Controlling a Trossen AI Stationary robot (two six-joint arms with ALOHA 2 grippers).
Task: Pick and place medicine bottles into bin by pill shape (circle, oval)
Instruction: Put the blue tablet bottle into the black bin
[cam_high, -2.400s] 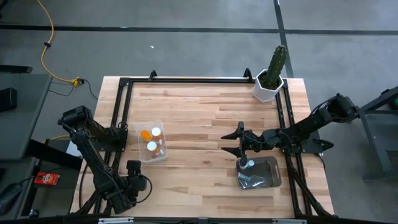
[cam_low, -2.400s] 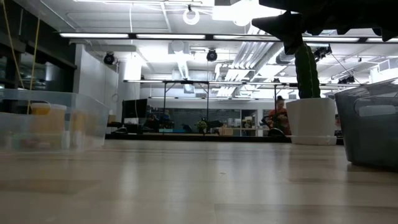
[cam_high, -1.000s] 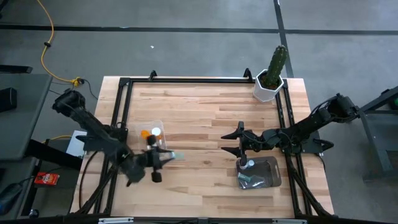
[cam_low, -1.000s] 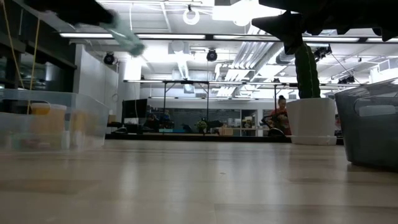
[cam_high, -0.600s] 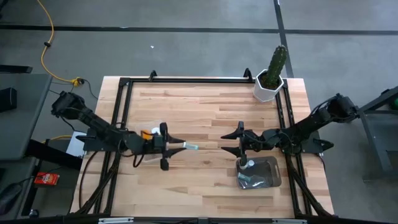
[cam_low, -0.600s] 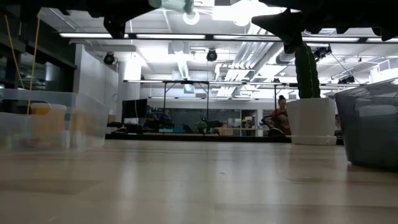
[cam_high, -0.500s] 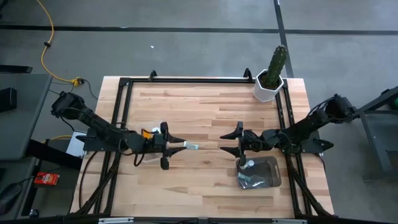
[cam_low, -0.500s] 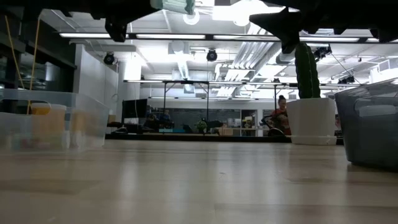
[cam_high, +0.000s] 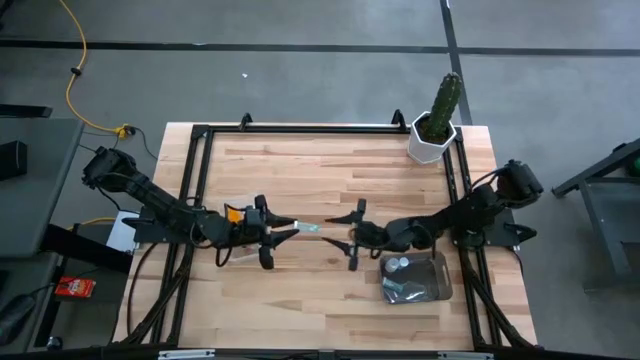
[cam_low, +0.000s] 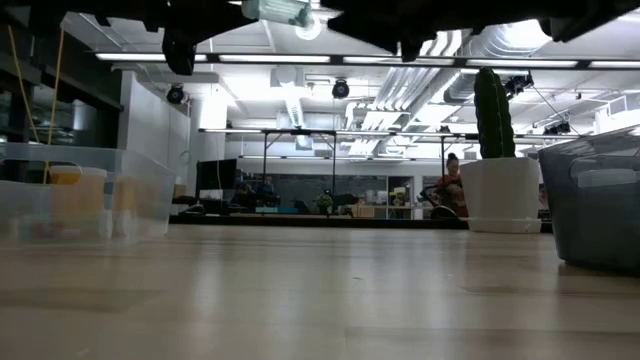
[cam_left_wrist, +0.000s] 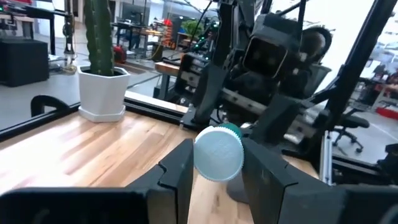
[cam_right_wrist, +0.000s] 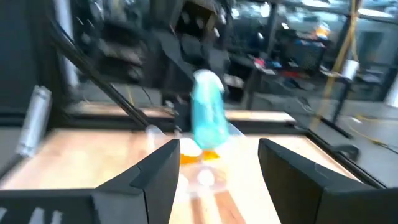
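Right gripper (cam_high: 348, 238) has slid left to frame centre, fingers spread wide, empty; left gripper (cam_high: 290, 229) clamps a pale green medicine bottle (cam_high: 310, 228), its tip facing the right fingers.

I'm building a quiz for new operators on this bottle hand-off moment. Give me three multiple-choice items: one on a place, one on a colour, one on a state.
1. Where is the held bottle?
A. In the grey bin
B. In the air over mid-table, between the two grippers
C. Beside the cactus

2. What colour is that bottle's body?
A. Orange
B. Pale blue-green
C. Black

3. How is the right gripper?
A. Open
B. Shut on a bottle
C. Resting in the clear bin

Answers:
1 B, the left gripper holds the bottle above the table.
2 B, the right wrist view shows it.
3 A, the right gripper has spread fingers facing the bottle.
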